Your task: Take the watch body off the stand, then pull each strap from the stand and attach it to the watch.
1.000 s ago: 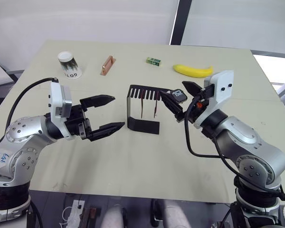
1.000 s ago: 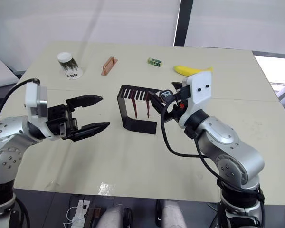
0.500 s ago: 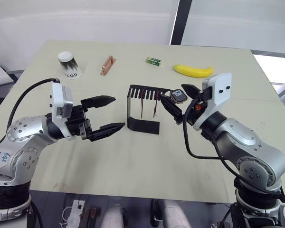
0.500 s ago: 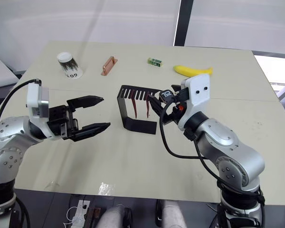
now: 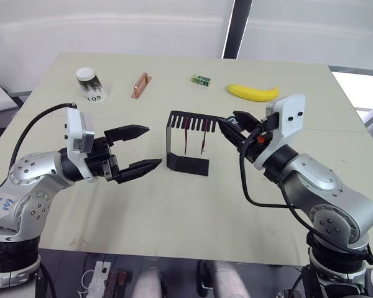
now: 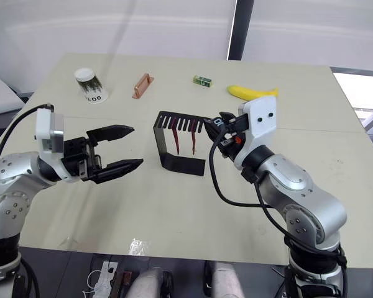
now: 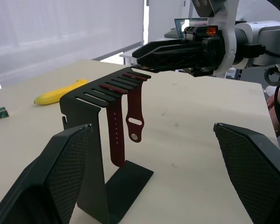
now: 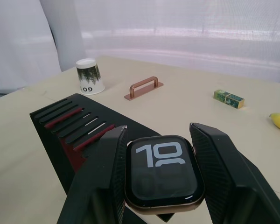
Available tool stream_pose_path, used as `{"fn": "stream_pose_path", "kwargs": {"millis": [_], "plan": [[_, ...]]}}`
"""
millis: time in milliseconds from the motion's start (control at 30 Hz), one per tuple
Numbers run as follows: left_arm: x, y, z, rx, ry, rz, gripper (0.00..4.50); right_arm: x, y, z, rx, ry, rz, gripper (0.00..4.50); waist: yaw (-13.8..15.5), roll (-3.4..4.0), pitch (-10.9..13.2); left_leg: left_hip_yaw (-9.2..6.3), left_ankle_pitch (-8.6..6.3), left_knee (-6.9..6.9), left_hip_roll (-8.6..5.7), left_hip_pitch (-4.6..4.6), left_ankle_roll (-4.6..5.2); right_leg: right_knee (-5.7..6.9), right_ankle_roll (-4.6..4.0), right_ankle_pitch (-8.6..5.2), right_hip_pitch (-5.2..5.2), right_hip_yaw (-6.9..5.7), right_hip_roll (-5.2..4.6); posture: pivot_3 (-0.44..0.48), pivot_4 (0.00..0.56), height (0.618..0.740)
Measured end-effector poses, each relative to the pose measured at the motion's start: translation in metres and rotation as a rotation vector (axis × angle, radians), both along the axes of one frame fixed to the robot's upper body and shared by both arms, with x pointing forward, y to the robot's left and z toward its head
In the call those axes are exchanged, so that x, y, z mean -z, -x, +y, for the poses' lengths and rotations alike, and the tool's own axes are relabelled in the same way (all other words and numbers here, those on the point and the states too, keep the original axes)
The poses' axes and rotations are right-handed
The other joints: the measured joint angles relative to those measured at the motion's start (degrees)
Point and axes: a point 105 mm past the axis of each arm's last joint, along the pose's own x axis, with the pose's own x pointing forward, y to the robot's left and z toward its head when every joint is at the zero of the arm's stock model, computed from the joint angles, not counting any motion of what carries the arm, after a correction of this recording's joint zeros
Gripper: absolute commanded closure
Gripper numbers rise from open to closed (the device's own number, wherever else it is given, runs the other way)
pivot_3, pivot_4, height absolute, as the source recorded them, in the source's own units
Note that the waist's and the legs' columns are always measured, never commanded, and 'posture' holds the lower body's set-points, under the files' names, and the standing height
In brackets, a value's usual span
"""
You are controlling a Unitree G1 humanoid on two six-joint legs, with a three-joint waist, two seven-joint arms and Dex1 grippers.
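Note:
The black stand sits mid-table with two dark-red straps hanging from its slotted top plate; one strap is shorter. My right gripper is shut on the watch body, a dark square case whose screen shows light digits. It holds the watch at the right end of the top plate, still on the stand. My left gripper hovers open to the left of the stand, its fingers spread wide with nothing between them.
Along the far side of the table stand a paper cup, a copper-coloured bar, a small green block and a banana. Bare tabletop lies in front of the stand.
My right gripper has closed on the watch body, so the screen is now partly hidden from the head cameras. The left arm has hardly moved.

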Motion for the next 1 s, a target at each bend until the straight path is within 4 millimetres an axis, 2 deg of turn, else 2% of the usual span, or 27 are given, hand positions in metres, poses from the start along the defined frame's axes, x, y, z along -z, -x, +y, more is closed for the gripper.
{"fn": "stream_pose_path", "kwargs": {"millis": [167, 267, 367, 467, 600, 667, 767, 867, 1000], "plan": [[0.0, 0.0, 0.0, 0.005, -0.001, 0.0, 0.0, -0.013, 0.003, -0.008, -0.007, -0.08, -0.062, 2.9, 0.07, 0.0, 0.0, -0.02, -0.01, 0.0, -0.01, -0.02, 0.01, -0.03, 0.0, 0.0, 0.0, -0.03, 0.0, 0.0, 0.15, 0.74], [0.001, 0.002, -0.001, 0.029, -0.006, -0.003, 0.0, -0.019, 0.013, -0.022, -0.013, -0.173, -0.111, 2.9, 0.14, 0.0, 0.0, -0.04, -0.02, -0.06, -0.01, -0.05, 0.02, -0.11, 0.01, 0.01, 0.01, -0.06, 0.0, 0.0, 0.15, 0.74], [0.001, 0.005, -0.006, 0.077, -0.012, 0.01, 0.0, -0.016, 0.022, -0.039, 0.012, -0.217, -0.122, 2.9, 0.18, 0.0, 0.0, -0.05, -0.03, -0.06, -0.01, -0.07, 0.05, -0.17, 0.04, 0.02, 0.03, -0.06, 0.0, 0.0, 0.15, 0.74], [0.002, 0.01, -0.011, 0.136, -0.038, 0.026, 0.0, 0.009, 0.028, -0.068, 0.133, -0.201, -0.064, 2.9, 0.43, 0.0, 0.0, -0.09, -0.05, -0.06, -0.02, -0.09, 0.07, -0.25, 0.05, 0.03, 0.07, -0.1, 0.0, 0.0, 0.15, 0.74], [0.01, 0.016, -0.02, 0.222, -0.077, 0.026, 0.0, 0.078, 0.034, -0.115, 0.357, -0.135, 0.137, 2.9, 0.83, 0.01, 0.01, -0.02, -0.08, -0.06, -0.04, -0.05, 0.09, -0.29, 0.08, 0.02, 0.11, -0.06, 0.02, 0.0, 0.15, 0.74], [0.013, 0.017, -0.026, 0.253, -0.058, 0.032, 0.0, 0.099, 0.038, -0.131, 0.427, -0.092, 0.167, 2.9, 0.37, 0.05, 0.03, 0.06, -0.08, -0.06, -0.02, 0.03, 0.09, -0.26, 0.09, 0.02, 0.13, 0.02, 0.05, 0.0, 0.15, 0.74], [0.017, 0.019, -0.033, 0.285, -0.028, 0.055, 0.0, 0.127, 0.044, -0.145, 0.502, -0.034, 0.201, 2.9, -0.04, 0.05, 0.03, 0.06, -0.08, -0.07, 0.05, 0.08, 0.02, -0.25, 0.09, 0.01, 0.16, 0.05, 0.15, 0.0, 0.15, 0.74], [0.02, 0.021, -0.037, 0.306, -0.034, 0.066, 0.0, 0.152, 0.045, -0.149, 0.538, -0.004, 0.236, 2.9, -0.19, 0.08, 0.04, 0.11, -0.07, -0.07, 0.05, 0.11, -0.01, -0.23, 0.09, 0.01, 0.15, 0.1, 0.17, 0.0, 0.15, 0.74], [0.025, 0.022, -0.037, 0.307, -0.041, 0.076, 0.0, 0.161, 0.041, -0.144, 0.533, 0.011, 0.217, 2.9, 0.01, 0.1, 0.06, 0.1, -0.08, -0.07, 0.05, 0.13, -0.04, -0.21, 0.09, 0.01, 0.16, 0.12, 0.16, 0.0, 0.15, 0.74]]}}
